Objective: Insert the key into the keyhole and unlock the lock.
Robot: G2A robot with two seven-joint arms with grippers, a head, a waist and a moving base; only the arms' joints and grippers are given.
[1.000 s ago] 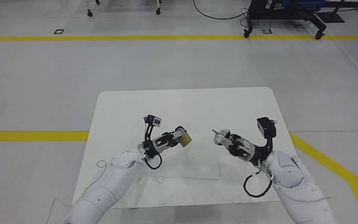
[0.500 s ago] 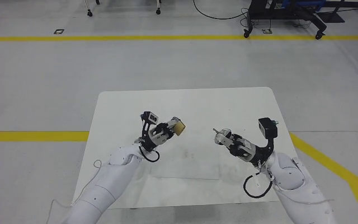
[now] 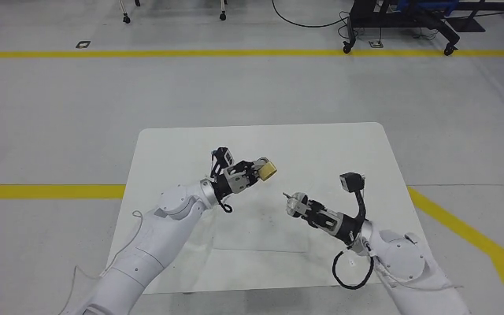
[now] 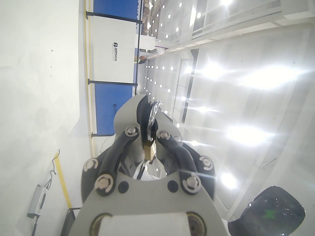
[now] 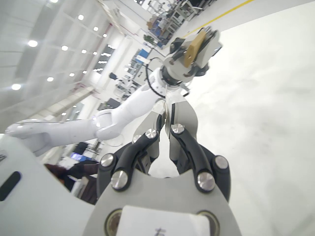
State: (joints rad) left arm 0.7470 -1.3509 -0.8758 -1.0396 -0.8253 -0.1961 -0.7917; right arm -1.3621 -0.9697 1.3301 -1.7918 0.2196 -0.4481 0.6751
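A brass padlock [image 3: 268, 168] is held above the white table [image 3: 331, 150] by my left gripper [image 3: 256, 172], which is shut on it. In the left wrist view the silver shackle [image 4: 154, 115] sits between the fingers and the brass body [image 4: 149, 151] hangs toward the wrist. My right gripper [image 3: 298, 205] is shut on a small silver key [image 3: 287, 196], whose tip points at the padlock across a short gap. In the right wrist view the key [image 5: 166, 96] shows edge-on between the shut fingers, and the padlock [image 5: 194, 47] faces it from the left gripper [image 5: 203, 46].
Both arms hover over the middle of the table, whose bare top spreads around them. Yellow floor lines [image 3: 236, 53] run beyond the table edges. A dark wheeled cart [image 3: 402, 24] stands far behind on the right.
The left arm has carried the padlock to the right and farther from the body. The right arm has moved the key left and nearer, so the gap between key and padlock is smaller.
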